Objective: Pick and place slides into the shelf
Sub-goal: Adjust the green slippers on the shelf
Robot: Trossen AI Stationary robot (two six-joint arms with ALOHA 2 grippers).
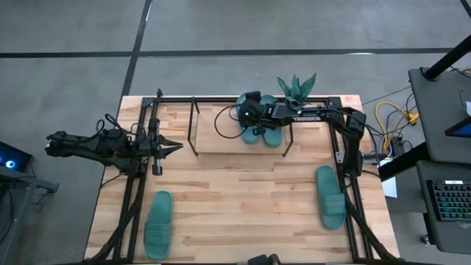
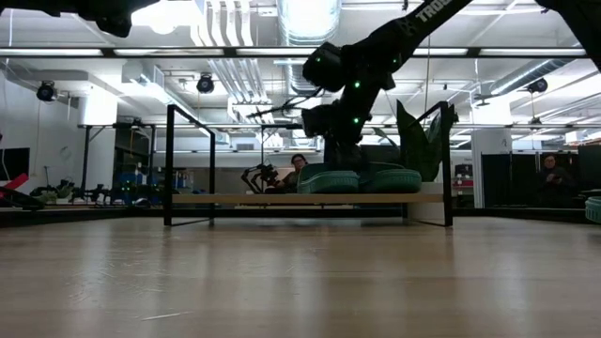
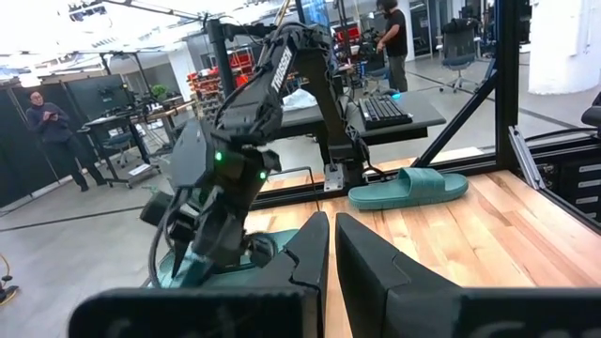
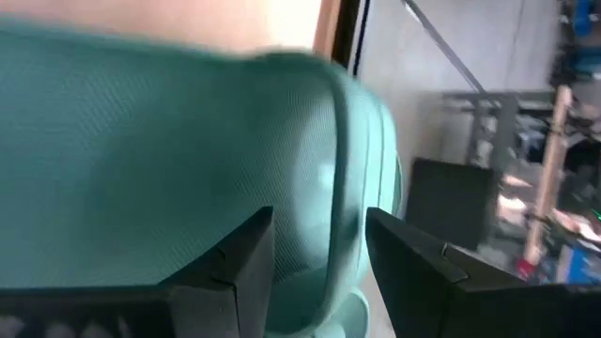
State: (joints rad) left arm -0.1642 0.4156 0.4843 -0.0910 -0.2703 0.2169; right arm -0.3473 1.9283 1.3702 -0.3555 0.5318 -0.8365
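Two teal slides lie side by side on the right half of the shelf's wood board (image 1: 221, 140), (image 2: 235, 198): one (image 1: 254, 135), (image 2: 327, 180) and another to its right (image 1: 274, 136), (image 2: 390, 178). My right gripper (image 1: 252, 125), (image 2: 340, 155), (image 4: 319, 268) reaches over the shelf from the table's right and is part open at the left of these two. A third slide (image 1: 158, 224) lies flat near the table's near left corner. The fourth slide (image 1: 330, 196), (image 3: 408, 188) lies near the right edge. My left gripper (image 1: 176, 147), (image 3: 331, 253) waits shut at the left, level with the shelf. My right gripper has a curved edge of the left slide (image 4: 343, 202) between its two open fingers (image 4: 235, 258), coming from above at the slide's far end. Whether that edge is strap or sole, I cannot tell. The slide sits on the shelf board beside the other one.
A spiky green potted plant (image 1: 296, 88), (image 2: 418, 141) stands behind the shelf's right end. Black frame rails run along the table's left (image 1: 136, 191) and right (image 1: 353, 199) sides. Bare wood lies between the shelf and the near edge. People show in the room beyond.
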